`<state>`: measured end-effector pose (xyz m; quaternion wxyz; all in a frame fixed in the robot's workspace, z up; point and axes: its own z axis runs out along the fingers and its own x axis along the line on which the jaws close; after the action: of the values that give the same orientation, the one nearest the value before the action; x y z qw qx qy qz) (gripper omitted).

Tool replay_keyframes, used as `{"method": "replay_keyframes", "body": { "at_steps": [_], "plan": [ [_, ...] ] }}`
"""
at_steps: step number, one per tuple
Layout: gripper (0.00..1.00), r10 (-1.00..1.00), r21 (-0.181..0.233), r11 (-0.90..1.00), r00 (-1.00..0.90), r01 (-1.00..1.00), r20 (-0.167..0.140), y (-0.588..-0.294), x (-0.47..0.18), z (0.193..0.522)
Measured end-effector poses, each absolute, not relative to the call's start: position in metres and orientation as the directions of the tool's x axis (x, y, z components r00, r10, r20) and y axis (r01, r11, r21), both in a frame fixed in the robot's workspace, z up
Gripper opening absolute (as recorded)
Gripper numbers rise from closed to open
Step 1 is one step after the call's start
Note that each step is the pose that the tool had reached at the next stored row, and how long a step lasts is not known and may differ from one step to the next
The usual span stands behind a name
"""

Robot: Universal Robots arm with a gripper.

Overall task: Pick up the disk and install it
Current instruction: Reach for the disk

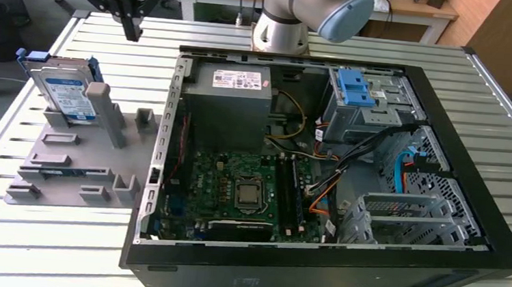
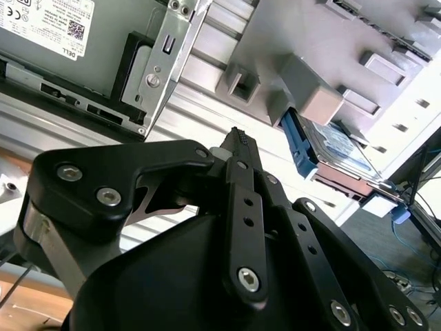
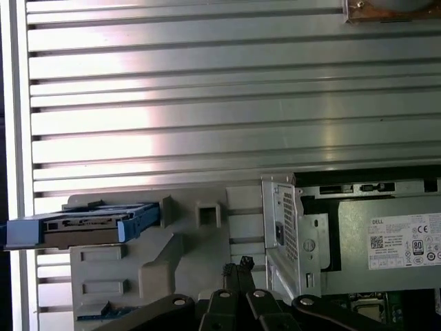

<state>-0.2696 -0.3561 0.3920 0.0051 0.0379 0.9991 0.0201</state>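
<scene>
Silver-metal flat rectangular hard drive w/ white-and-blue label & blue plastic carrier frame, i.e. the disk (image 1: 63,91): stands on edge, tilted back, in the grey plastic fixture plate (image 1: 71,170) at the exterior view's left. It leans just beside a grey upright post (image 1: 99,100) of that plate. Not in the PC.

Black multi-link gripper (image 1: 134,32) hangs in the air above the slatted aluminium table (image 1: 498,87), beyond the disk's far end & apart from it, touching nothing. Fingers pressed together, nothing between them; same in both wrist views, tips (image 2: 238,138) meeting at a point.

Second wrist view: disk (image 2: 337,148) lies past the fingertips, its blue frame edge tucked under the grey post (image 2: 313,93). First wrist view: disk (image 3: 83,224) seen edge-on, blue frame at both ends, seated in the fixture plate (image 3: 172,262); gripper (image 3: 238,265) near the gap btw plate & PC.

Black open desktop PC case (image 1: 473,167) sits on its side at centre-right of the exterior view, next to the fixture plate. Inside: big grey power-supply box w/ white sticker (image 1: 231,107), green motherboard (image 1: 234,190), metal drive cage (image 1: 368,111) w/ blue plastic latch piece (image 1: 356,90) on top.
</scene>
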Motion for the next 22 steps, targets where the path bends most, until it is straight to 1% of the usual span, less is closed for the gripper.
{"method": "replay_keyframes", "body": {
  "at_steps": [22],
  "plan": [
    [0.11, 0.076, 0.041, 0.996, -0.997, 0.075, -0.009, -0.350, -0.295, 0.392]
  ]
}}
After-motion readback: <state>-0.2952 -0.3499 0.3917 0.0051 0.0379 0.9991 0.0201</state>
